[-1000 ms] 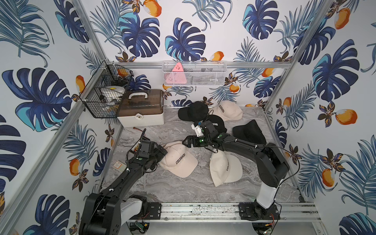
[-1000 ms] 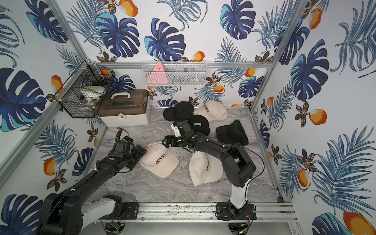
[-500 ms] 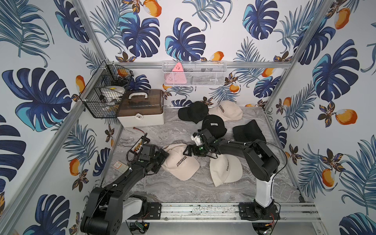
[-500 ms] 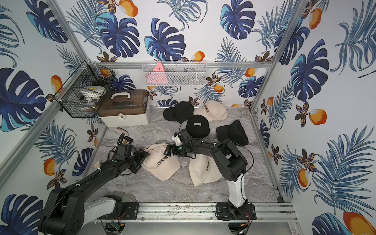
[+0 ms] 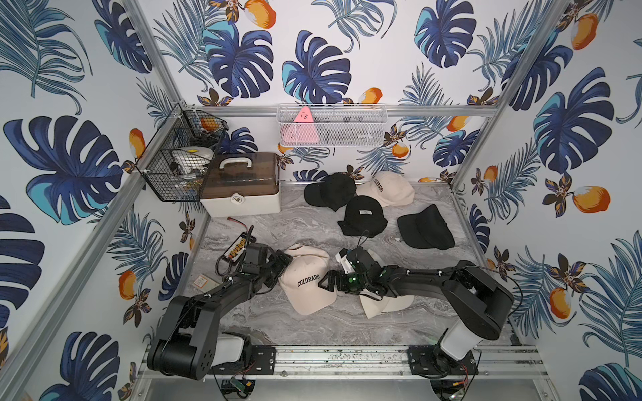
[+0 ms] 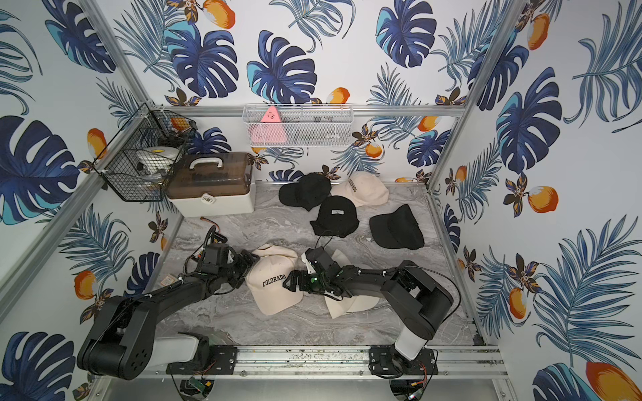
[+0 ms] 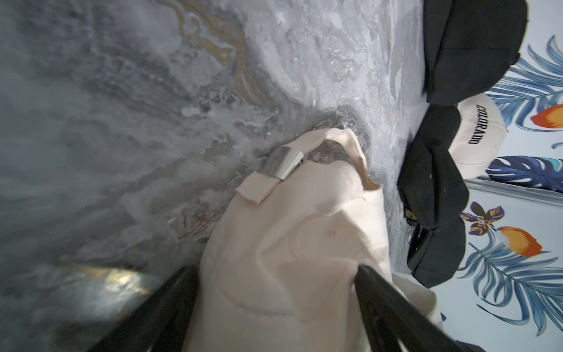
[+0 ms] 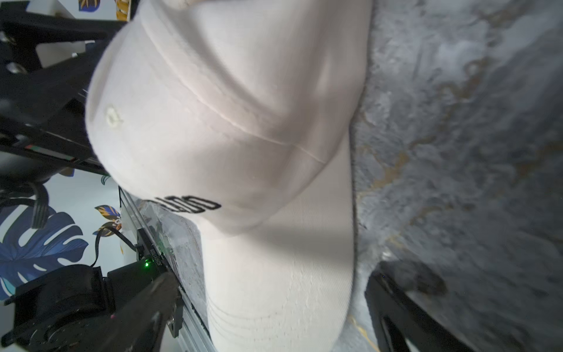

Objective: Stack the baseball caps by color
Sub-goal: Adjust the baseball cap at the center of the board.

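The cream COLORADO cap (image 5: 309, 277), light and soft-crowned, lies on the tabletop (image 5: 295, 222). We judge its stiffer brim the best hold, framed by the wide right tool (image 8: 271, 283); the wide left tool (image 7: 274, 271) straddles its rear.

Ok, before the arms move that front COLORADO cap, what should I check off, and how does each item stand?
1. Left gripper around the back of the front cream cap: ok, jaws apart, fabric between them.
2. Right gripper at its brim: ok, open, brim between the jaws.
3. Second cream cap clear to stack on: not ok, the right arm reaches across it.
4. Third cream cap gathered: not ok, apart by the back wall.
5. Back black cap, logo black cap, lone black cap stacked: not ok, spread out.
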You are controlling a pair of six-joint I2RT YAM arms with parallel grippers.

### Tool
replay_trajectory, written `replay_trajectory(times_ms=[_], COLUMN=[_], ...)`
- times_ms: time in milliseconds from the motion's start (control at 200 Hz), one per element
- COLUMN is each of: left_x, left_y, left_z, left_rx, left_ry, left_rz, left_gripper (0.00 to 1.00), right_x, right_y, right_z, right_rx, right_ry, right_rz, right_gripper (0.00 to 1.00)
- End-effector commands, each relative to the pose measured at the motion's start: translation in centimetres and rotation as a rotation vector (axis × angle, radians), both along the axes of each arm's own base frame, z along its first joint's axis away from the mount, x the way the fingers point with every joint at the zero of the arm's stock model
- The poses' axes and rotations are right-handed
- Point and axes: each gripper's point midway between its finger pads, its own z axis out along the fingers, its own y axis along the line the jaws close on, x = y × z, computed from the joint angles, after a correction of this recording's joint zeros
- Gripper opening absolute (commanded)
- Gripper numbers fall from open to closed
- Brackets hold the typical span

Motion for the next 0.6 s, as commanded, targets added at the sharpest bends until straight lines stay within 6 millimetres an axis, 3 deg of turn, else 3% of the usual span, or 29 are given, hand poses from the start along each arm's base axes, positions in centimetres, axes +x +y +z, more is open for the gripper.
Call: replay_trajectory(times_ms=[0, 346, 501, 591], left_x=[2.1, 4.9, 4.0, 3.0], left_y=[-0.5, -2.1, -1.0, 0.3], left_z=[1.9, 1.8, 0.6, 0.4], left_rx=[-0.020, -0.126, -0.069, 0.020], left_ry=[-0.154, -0.288, -0.237, -0.200], left_rz=[-0.019, -0.047, -0.005, 0.018], left_gripper=[0.94, 0.99, 0.99, 0.99], right_x=[-0.2, -3.1, -3.1, -2.6], right_y=[-0.5, 1.1, -0.5, -0.9], right_z=[-0.6, -0.3, -1.3, -0.9], right_rx=[0.000, -0.019, -0.107, -0.142], right_ry=[0.010, 0.004, -0.016, -0.044], right_rz=[-0.069, -0.035, -0.073, -0.077], right_gripper=[1.00, 1.00, 1.00, 1.00])
